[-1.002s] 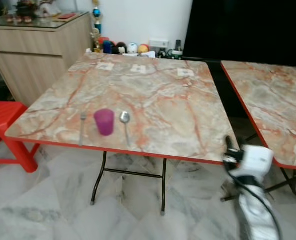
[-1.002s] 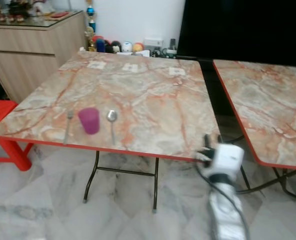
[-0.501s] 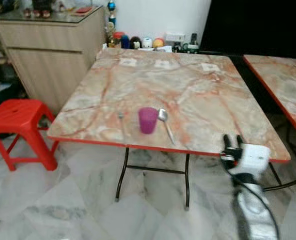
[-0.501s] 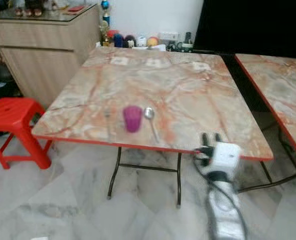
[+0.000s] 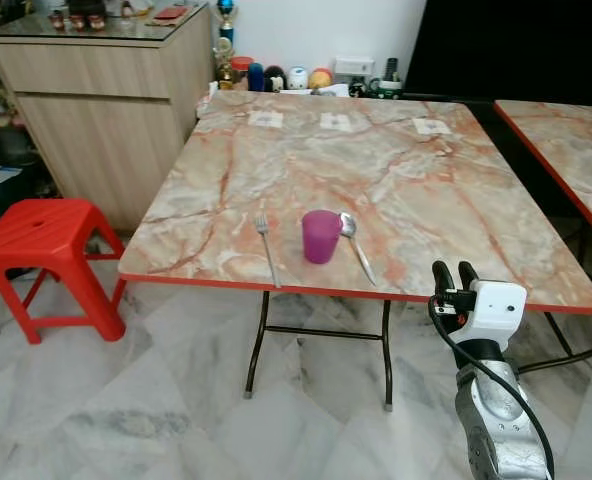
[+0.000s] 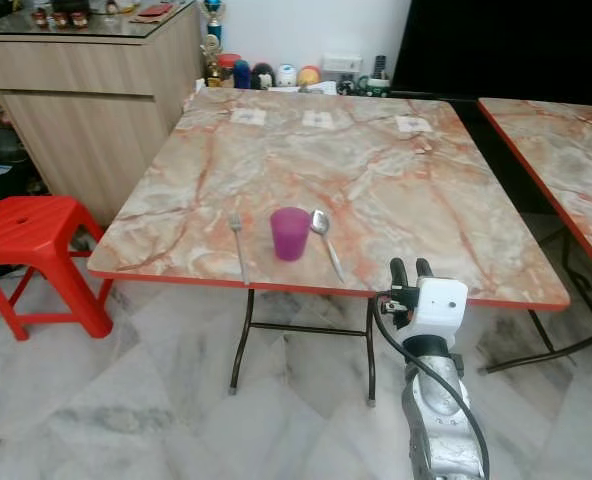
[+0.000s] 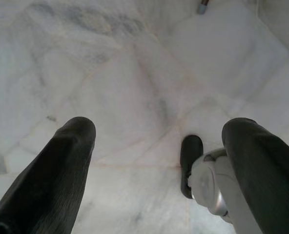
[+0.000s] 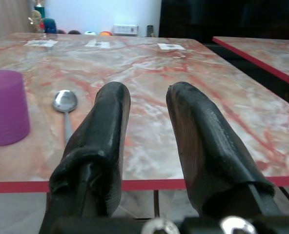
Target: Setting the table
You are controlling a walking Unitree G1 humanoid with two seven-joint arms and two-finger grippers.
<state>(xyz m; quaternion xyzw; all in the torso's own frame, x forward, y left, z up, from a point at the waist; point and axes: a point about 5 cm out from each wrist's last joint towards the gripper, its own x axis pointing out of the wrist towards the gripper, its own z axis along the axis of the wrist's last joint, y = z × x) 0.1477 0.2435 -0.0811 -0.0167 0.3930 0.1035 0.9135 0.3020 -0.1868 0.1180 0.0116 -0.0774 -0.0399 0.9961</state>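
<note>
A purple cup [image 5: 321, 236] stands near the front edge of the marble-patterned table [image 5: 426, 190]. A fork [image 5: 267, 243] lies to its left and a spoon [image 5: 355, 245] to its right, both pointing away from me. My right gripper [image 5: 454, 270] is raised just in front of the table's red front edge, right of the spoon. Its fingers [image 8: 110, 117] stand a little apart and open, with nothing between them. In the right wrist view the cup [image 8: 7, 107] and spoon [image 8: 65, 102] sit off to one side. My left gripper [image 7: 159, 129] hangs open over the floor.
A red plastic stool [image 5: 41, 235] stands left of the table, beside a wooden cabinet [image 5: 106, 90]. A second marble table [image 5: 566, 140] is at the right across a narrow gap. Small ornaments [image 5: 296, 78] line the wall behind. Three paper cards [image 5: 336, 122] lie along the table's far side.
The camera has shifted, so the table now sits more central and the stool is in full view. Cup, fork and spoon have kept their places. The right gripper stays raised before the table edge.
</note>
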